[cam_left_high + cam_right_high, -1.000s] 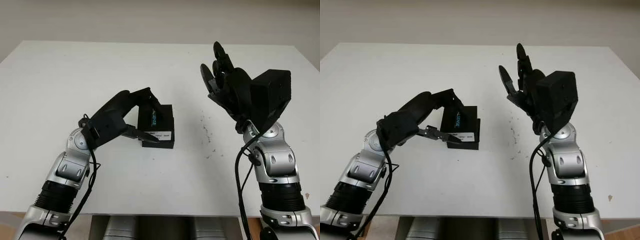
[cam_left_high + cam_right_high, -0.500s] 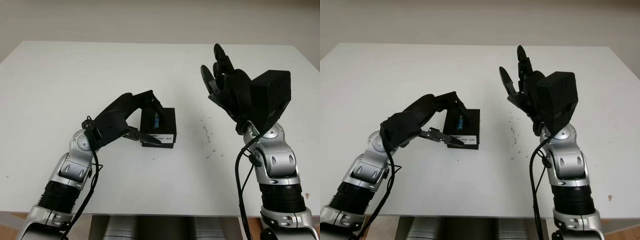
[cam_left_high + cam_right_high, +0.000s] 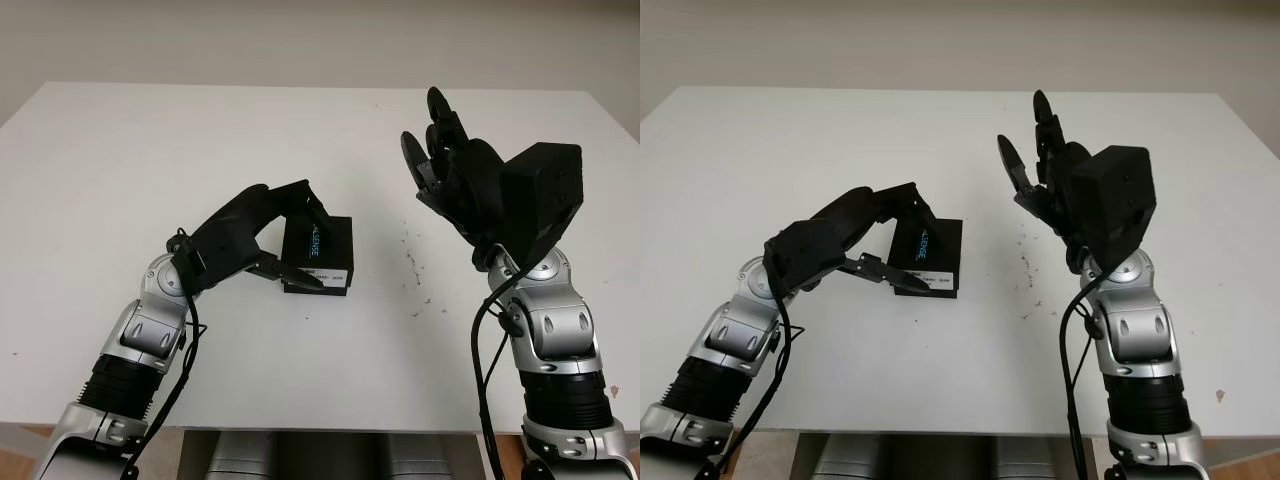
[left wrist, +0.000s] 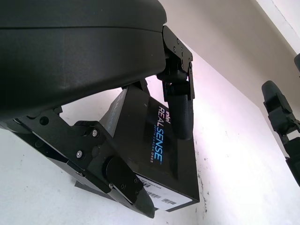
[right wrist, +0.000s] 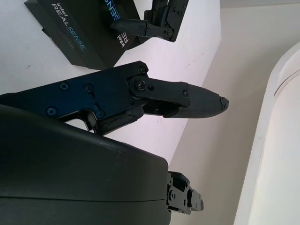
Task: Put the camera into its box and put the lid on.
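White tabletop (image 3: 150, 150) is seen under a pale wall, with faint dark specks scattered right of the middle. One black box (image 3: 320, 258) marked "RealSense" is found near the table's centre, its lid tilted so that the left edge is raised; a white label is carried on the near side. What is inside the box cannot be told, since the lid covers it. The box is gripped by the left hand (image 3: 262, 232), one finger (image 4: 180, 112) being laid over the printed top and another (image 4: 117, 180) pressed at the near lower edge, as shown in the left wrist view. One right hand (image 3: 445, 160) is held raised above the table's right half, well apart from the box, open and holding nothing.
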`<state>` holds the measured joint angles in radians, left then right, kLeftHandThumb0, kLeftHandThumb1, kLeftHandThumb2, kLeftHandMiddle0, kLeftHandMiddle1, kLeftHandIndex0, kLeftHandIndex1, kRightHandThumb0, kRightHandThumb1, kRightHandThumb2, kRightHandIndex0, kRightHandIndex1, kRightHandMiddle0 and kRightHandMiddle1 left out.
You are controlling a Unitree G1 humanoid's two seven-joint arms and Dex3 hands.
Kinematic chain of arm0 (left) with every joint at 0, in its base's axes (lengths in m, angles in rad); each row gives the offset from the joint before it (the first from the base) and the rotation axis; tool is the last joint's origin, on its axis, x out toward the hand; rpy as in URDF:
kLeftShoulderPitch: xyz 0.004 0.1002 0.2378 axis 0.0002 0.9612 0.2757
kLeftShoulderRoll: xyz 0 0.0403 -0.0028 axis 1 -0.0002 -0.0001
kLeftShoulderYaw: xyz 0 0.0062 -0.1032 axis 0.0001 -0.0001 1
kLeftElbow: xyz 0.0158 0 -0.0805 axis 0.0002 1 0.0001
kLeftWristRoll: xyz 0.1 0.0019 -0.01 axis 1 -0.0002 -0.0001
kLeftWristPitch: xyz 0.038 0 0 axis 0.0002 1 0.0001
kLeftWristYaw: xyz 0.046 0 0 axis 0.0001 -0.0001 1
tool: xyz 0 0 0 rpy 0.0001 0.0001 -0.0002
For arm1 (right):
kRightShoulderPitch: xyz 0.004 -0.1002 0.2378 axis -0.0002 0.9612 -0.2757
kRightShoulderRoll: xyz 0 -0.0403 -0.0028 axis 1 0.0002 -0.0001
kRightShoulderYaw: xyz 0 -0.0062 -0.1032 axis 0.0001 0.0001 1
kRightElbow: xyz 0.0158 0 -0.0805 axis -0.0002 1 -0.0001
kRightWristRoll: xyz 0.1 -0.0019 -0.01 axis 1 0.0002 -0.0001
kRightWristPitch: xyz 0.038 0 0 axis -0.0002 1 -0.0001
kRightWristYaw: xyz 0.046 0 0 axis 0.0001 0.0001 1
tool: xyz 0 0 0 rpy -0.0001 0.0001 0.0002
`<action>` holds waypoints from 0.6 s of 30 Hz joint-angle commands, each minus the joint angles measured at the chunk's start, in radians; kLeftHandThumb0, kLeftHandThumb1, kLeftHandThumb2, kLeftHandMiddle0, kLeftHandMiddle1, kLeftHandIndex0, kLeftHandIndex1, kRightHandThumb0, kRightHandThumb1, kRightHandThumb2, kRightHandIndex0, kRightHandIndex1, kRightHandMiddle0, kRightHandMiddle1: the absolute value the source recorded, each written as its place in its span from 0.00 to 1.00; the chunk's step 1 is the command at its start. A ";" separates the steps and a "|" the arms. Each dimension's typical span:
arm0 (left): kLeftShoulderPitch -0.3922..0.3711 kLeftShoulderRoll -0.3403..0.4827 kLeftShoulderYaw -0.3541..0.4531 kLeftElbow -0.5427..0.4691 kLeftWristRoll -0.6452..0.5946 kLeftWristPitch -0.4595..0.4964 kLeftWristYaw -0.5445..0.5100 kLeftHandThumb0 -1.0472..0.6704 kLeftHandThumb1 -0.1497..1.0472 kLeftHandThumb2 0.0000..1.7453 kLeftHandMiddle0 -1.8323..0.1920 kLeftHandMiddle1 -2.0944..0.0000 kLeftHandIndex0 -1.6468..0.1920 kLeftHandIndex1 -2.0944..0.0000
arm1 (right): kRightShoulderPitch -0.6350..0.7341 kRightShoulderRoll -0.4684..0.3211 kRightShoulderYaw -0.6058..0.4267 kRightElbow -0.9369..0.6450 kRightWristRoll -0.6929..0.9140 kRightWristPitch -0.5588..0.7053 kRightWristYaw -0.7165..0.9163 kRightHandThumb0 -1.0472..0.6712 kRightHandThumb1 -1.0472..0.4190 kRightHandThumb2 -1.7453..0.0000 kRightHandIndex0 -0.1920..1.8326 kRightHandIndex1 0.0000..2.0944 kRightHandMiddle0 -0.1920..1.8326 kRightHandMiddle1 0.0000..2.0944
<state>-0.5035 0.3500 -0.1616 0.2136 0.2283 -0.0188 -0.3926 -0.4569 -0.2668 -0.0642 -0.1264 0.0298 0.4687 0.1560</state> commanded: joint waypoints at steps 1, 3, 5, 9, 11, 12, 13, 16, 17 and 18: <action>-0.015 0.000 -0.008 0.020 0.007 -0.006 0.006 0.54 0.94 0.03 0.69 0.26 0.75 0.31 | 0.006 -0.004 -0.001 -0.015 0.001 -0.002 0.003 0.20 0.00 0.68 0.00 0.00 0.01 0.02; -0.019 0.000 -0.006 0.031 0.009 -0.013 0.013 0.54 0.94 0.03 0.69 0.26 0.75 0.32 | 0.007 -0.001 -0.004 -0.012 0.005 -0.010 0.006 0.21 0.00 0.68 0.00 0.00 0.00 0.02; -0.023 0.003 -0.008 0.035 0.015 -0.014 0.016 0.54 0.93 0.03 0.68 0.26 0.74 0.32 | 0.007 -0.002 -0.003 -0.011 0.002 -0.009 0.004 0.21 0.00 0.68 0.00 0.00 0.00 0.02; -0.026 0.007 -0.007 0.046 0.020 -0.024 0.021 0.54 0.94 0.03 0.68 0.26 0.74 0.32 | 0.007 -0.003 -0.004 -0.009 0.005 -0.010 0.007 0.21 0.00 0.68 0.00 0.00 0.00 0.02; -0.024 0.006 -0.006 0.050 0.021 -0.028 0.024 0.53 0.94 0.03 0.68 0.25 0.73 0.32 | 0.006 -0.005 -0.004 -0.005 0.005 -0.014 0.010 0.21 0.00 0.68 0.00 0.00 0.00 0.02; -0.023 0.007 -0.007 0.049 0.024 -0.025 0.025 0.53 0.94 0.03 0.68 0.25 0.73 0.32 | 0.005 -0.005 -0.004 -0.005 0.004 -0.014 0.010 0.21 0.00 0.68 0.00 0.00 0.00 0.02; -0.021 0.006 -0.008 0.049 0.024 -0.022 0.025 0.53 0.94 0.03 0.68 0.25 0.73 0.32 | 0.005 -0.005 -0.004 -0.007 0.003 -0.013 0.010 0.21 0.00 0.68 0.00 0.00 0.00 0.02; -0.016 0.003 -0.010 0.045 0.025 -0.005 0.022 0.53 0.94 0.03 0.68 0.25 0.74 0.31 | 0.002 -0.005 -0.005 -0.011 0.001 -0.007 0.007 0.20 0.00 0.69 0.00 0.00 0.01 0.02; -0.015 0.002 -0.011 0.044 0.026 0.000 0.022 0.53 0.95 0.03 0.68 0.24 0.74 0.31 | 0.001 -0.005 -0.006 -0.014 0.001 -0.003 0.006 0.20 0.00 0.69 0.00 0.00 0.01 0.02; -0.014 0.001 -0.013 0.043 0.026 0.003 0.023 0.53 0.95 0.03 0.69 0.24 0.74 0.31 | 0.001 -0.005 -0.007 -0.014 0.002 -0.004 0.007 0.20 0.00 0.69 0.00 0.00 0.01 0.02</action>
<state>-0.5093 0.3500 -0.1750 0.2568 0.2505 -0.0223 -0.3756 -0.4538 -0.2668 -0.0653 -0.1262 0.0315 0.4671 0.1641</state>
